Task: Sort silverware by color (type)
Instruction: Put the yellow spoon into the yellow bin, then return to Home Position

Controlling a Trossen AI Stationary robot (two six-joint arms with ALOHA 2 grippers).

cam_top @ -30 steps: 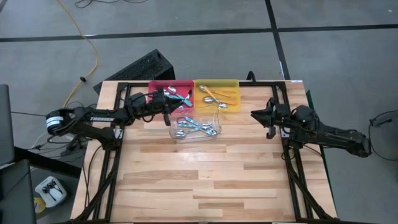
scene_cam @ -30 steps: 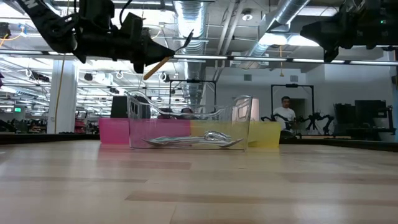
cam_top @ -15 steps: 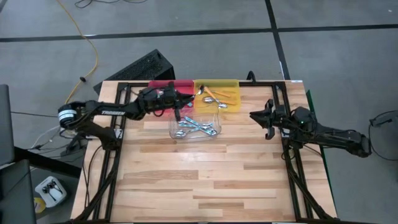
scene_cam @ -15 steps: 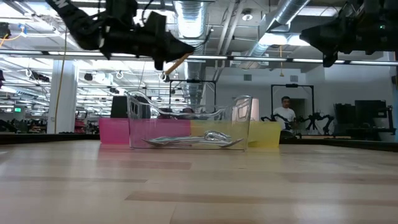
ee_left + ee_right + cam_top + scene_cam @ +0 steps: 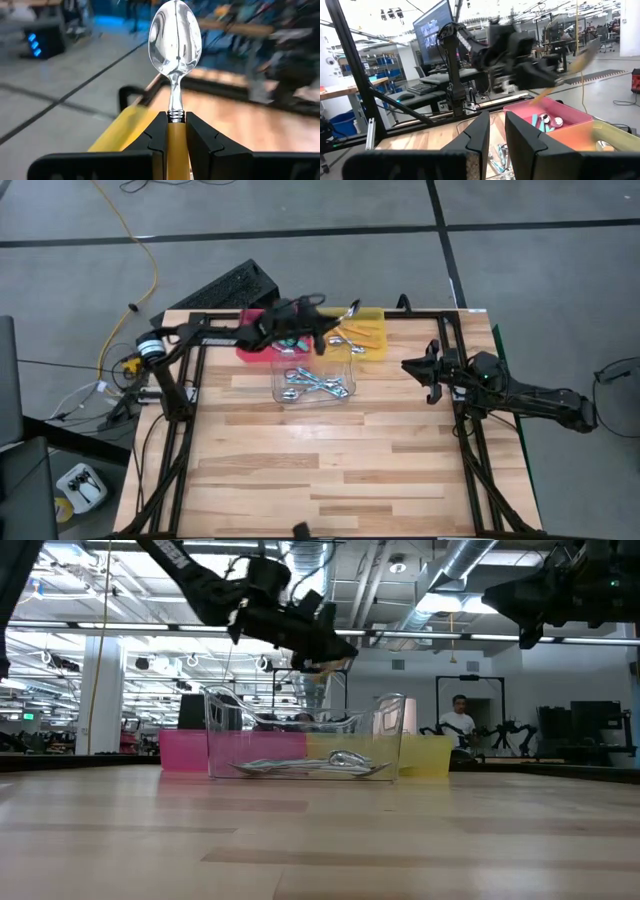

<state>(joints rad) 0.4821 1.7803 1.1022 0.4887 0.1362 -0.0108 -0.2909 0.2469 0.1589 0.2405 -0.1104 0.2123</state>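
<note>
From above, the left gripper [image 5: 325, 338] reaches in from the frame's left toward the top centre, clamped on an orange-handled spoon [image 5: 347, 312] whose bowl pokes out over the far edge of the yellow tray [image 5: 372, 311]. That tray already holds a few orange spoons [image 5: 362, 338]; the red tray [image 5: 248, 346] beside it holds teal ones, mostly hidden under the arm. Just below them, the clear tray [image 5: 280, 394] has several spoons [image 5: 315, 383] lying crossed in it, so I'd call the sorting perhaps half done, with this pile left to go. The right gripper [image 5: 424, 370] waits at centre right, off the trays, holding nothing.

At table level, the left gripper [image 5: 322, 648] hangs above the clear tray [image 5: 392, 740] in the upper middle, the spoon barely visible at its tip. The unsorted spoons [image 5: 310, 765] lie on the tray floor.

The left wrist camera shows the spoon [image 5: 175, 55] upright, its orange handle pinched between both fingers [image 5: 200, 142], yellow tray [image 5: 125, 127] below.

The right wrist camera looks past its own fingers [image 5: 482, 135], which stand slightly apart and empty, toward the red tray [image 5: 570, 117].
</note>
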